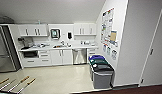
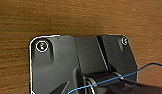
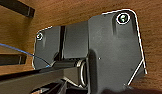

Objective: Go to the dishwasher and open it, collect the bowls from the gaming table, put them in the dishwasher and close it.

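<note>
A kitchenette seen from its doorway: the steel-fronted dishwasher [image 1: 79,56] sits closed under the tabletop [image 1: 59,47], right of the white cupboards, with lidded waste bins [image 1: 100,70] against the right wall. Either tool's state: cannot tell.

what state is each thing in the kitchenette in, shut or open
brushed steel dishwasher: door shut
white upper cupboards: doors shut
white drawers under the counter: pushed in
tall steel fridge: door shut
grey bins by the wall: lids down
</note>
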Available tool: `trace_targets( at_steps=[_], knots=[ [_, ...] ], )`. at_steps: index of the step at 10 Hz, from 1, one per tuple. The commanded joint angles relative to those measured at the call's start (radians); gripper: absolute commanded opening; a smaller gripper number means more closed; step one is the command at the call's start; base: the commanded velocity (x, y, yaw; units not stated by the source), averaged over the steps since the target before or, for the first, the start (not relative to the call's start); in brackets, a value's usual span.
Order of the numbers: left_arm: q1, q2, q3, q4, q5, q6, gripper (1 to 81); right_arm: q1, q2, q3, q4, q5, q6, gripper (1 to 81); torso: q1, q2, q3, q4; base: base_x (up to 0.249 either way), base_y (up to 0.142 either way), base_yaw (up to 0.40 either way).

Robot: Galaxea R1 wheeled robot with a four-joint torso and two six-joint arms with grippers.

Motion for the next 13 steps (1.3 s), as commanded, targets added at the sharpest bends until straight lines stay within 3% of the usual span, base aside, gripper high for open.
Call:
trace_targets(
  at_steps=[1,13],
  knots=[
    [-0.057,-0.015,0.008,-0.006,0.051,0.002,81.1,0.061,-0.013,0.008,0.009,-0.045,-0.002,81.1,0.0,0.0,0.0,0.0,0.272,0.0,0.0],
    [-0.057,-0.017,0.007,-0.006,0.051,0.001,81.1,0.064,-0.013,0.008,0.011,-0.045,-0.003,81.1,0.0,0.0,0.0,0.0,0.252,0.0,0.0]
  ],
)
